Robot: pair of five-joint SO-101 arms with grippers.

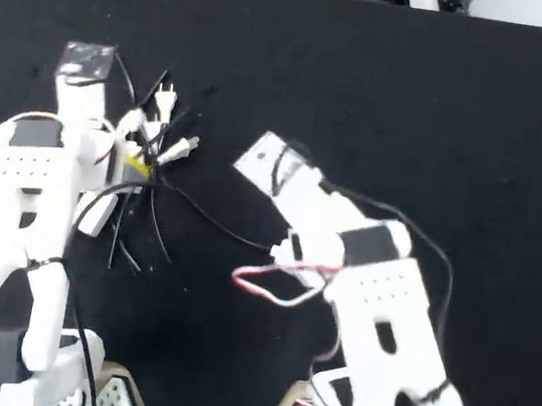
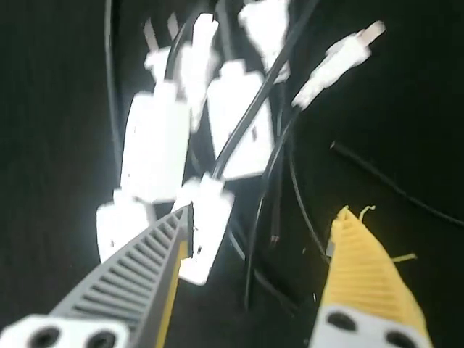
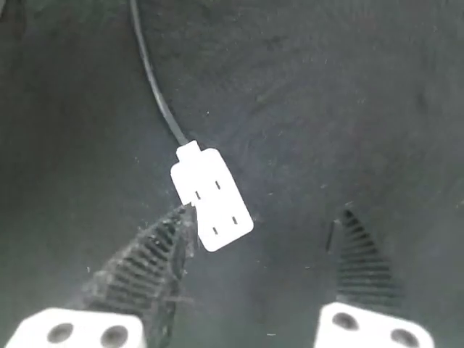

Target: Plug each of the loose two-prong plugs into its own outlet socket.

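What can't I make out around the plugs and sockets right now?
Left wrist view: blur over the plug pile; which pieces are plugs or sockets is unclear.
High view: the left arm covers part of that pile; the pieces are too small to count.
Right wrist view: the cable of the outlet socket runs off the edge; its far end is unknown.

High view down over table [image 1: 466, 109]; wrist views close over its plugs [image 2: 341, 54] and socket [image 3: 212, 199].

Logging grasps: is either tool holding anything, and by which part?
Nothing is held. Left tool open over the white plastic plugs; right tool open around the white rectangular outlet socket.
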